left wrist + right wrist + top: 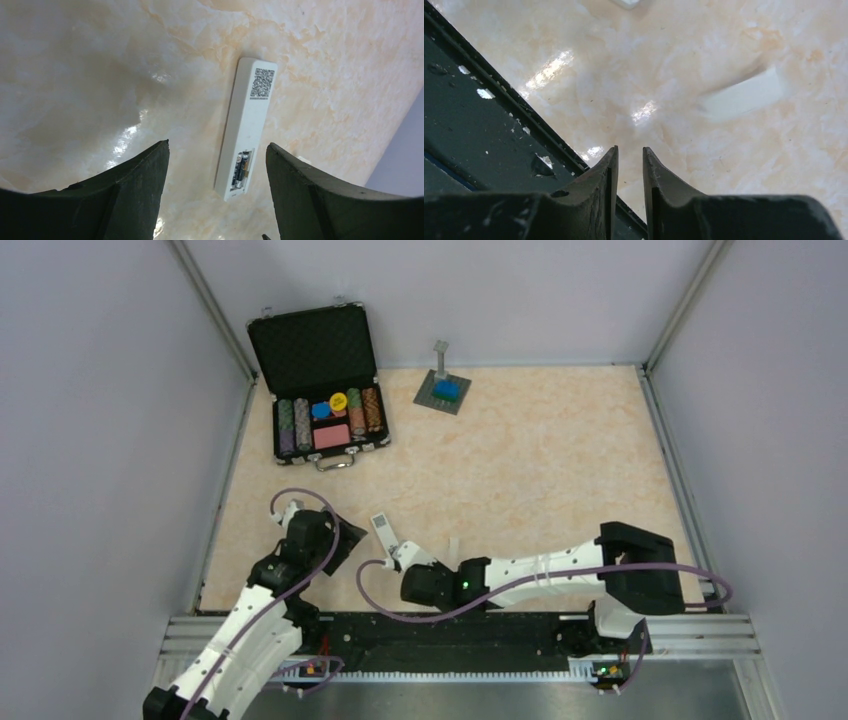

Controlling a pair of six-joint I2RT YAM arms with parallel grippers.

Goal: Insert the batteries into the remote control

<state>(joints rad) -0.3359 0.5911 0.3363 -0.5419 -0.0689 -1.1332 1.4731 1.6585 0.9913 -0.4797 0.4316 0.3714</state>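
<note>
The right gripper [630,160] hovers by the table's near edge, fingers almost pressed together on nothing, while the left gripper [217,165] stands spread and empty over the remote control [247,125]. Both batteries [240,169] already sit in its open bay, back up. Judging by that, loading looks done; next comes fitting the white cover plate [744,95] lying just beyond.

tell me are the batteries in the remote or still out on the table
In. The left wrist view shows both batteries seated side by side in the open compartment at the near end of the remote, which lies back-up with no cover fitted.
</note>
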